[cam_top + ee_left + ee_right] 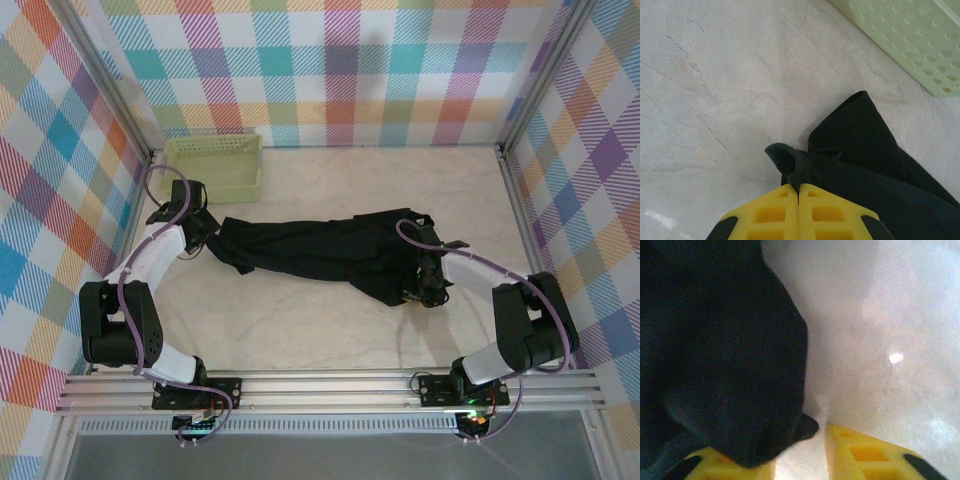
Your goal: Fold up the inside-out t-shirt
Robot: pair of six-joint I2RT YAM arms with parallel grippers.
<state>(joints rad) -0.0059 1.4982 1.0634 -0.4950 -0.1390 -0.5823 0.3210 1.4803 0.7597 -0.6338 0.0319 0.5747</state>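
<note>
The left fingers (775,215) are pressed shut on a fold at the edge of the black t-shirt (320,250), pinched right at their tips. From there the cloth is strung out away from them in a long rumpled band toward the right fingers (860,455). Those are held apart with bare tabletop (875,315) seen in the gap and a corner of cloth draped over one of them, not pinched, so the long axis is spanned from pair to pair, and the right end is judged to need a pinch before folding.
</note>
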